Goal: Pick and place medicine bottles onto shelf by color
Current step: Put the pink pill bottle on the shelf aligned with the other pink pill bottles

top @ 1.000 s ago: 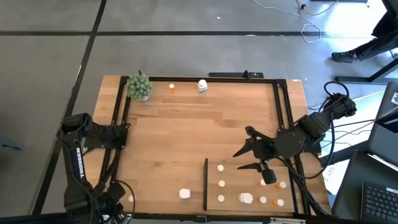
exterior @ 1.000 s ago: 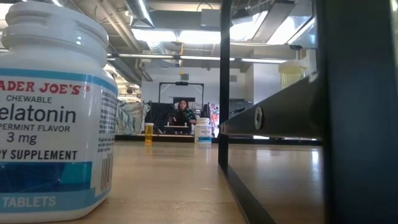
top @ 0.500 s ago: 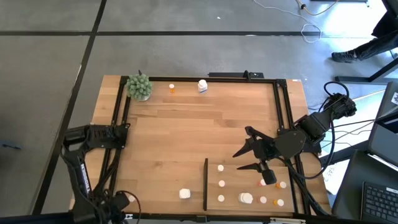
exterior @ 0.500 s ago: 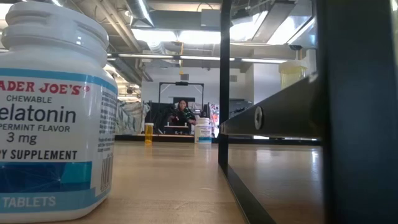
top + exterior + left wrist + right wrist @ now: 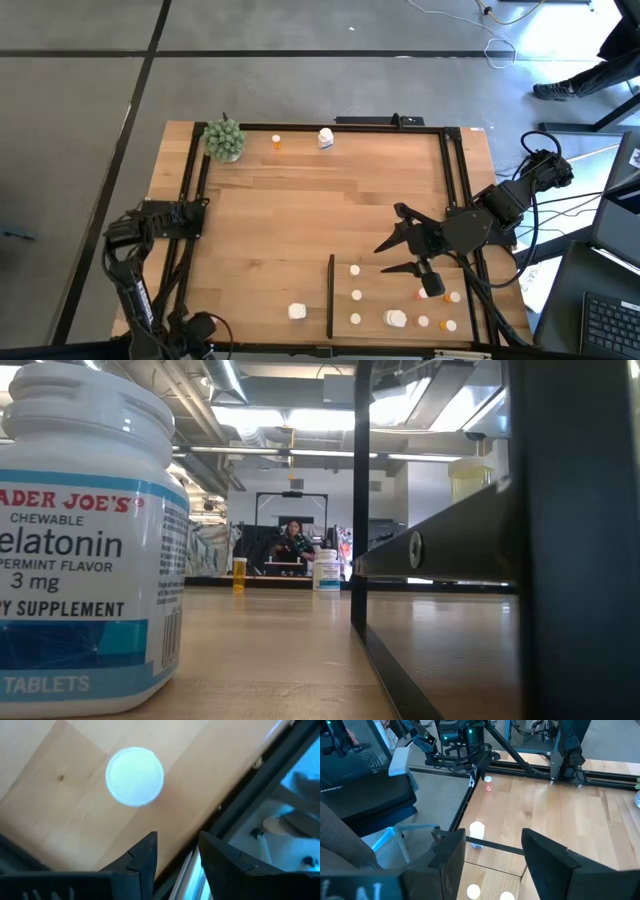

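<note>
My left gripper (image 5: 177,851) stands open at the table's near left corner, pointing steeply down. Just ahead of its fingers is a bottle's round white cap (image 5: 134,776); nothing lies between them. In the right wrist view a small red, white-capped bottle (image 5: 488,782) stands beside that gripper (image 5: 479,770). A chunky white bottle (image 5: 297,311) stands left of the shelf's black strip (image 5: 330,295). The shelf (image 5: 390,285) bears several white bottles (image 5: 356,295) and orange ones (image 5: 450,325). My right gripper (image 5: 398,243) hovers open above the shelf's far edge.
At the far edge stand a green plant ball (image 5: 224,138), an orange bottle (image 5: 277,142) and a white bottle (image 5: 326,138). Black frame rails (image 5: 190,200) run along the table's sides. The middle of the tabletop (image 5: 300,220) is bare wood. A person sits far behind the table (image 5: 293,540).
My left arm has folded down and sunk toward the table at the near left corner, its gripper tipping further downward. The gap between its fingers is unchanged. My right arm and all the bottles have kept still.
</note>
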You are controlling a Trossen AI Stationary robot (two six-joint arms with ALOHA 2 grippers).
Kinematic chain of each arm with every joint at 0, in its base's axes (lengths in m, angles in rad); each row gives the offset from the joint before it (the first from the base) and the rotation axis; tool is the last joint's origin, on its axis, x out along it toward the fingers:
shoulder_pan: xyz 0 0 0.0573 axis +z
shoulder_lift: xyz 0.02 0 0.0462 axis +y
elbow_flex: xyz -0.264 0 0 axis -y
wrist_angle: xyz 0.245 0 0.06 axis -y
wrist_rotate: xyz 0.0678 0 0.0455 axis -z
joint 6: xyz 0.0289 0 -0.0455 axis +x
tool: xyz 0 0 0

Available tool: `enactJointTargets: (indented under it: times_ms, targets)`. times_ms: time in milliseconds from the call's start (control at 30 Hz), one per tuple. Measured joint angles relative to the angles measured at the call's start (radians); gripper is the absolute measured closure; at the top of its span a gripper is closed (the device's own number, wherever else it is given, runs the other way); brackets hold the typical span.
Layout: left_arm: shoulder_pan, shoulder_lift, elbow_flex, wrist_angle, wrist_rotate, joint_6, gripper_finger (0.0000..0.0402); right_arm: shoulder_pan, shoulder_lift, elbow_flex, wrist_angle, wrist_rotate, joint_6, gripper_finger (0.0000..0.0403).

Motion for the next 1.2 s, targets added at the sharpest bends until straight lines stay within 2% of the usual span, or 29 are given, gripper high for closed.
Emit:
enactJointTargets:
  times_ms: [267, 567, 867, 1200]
  targets:
    - [-0.001, 0.031, 0.000, -0.020, -0.019, -0.010, 0.0264, 0.000, 0.000, 0.000, 0.000, 0.030, -0.019, 0.0206]
    - [-0.001, 0.031, 0.000, -0.185, -0.026, -0.062, 0.0264, 0.000, 0.000, 0.000, 0.000, 0.033, -0.017, 0.0206]
    - [-0.006, 0.031, -0.003, -0.147, -0.050, -0.080, 0.0264, -0.012, 0.000, 0.000, 0.000, 0.035, 0.007, 0.0206]
    - [0.011, 0.027, -0.116, 0.010, -0.082, -0.078, 0.0264, -0.026, 0.000, 0.000, 0.000, 0.035, 0.008, 0.0206]
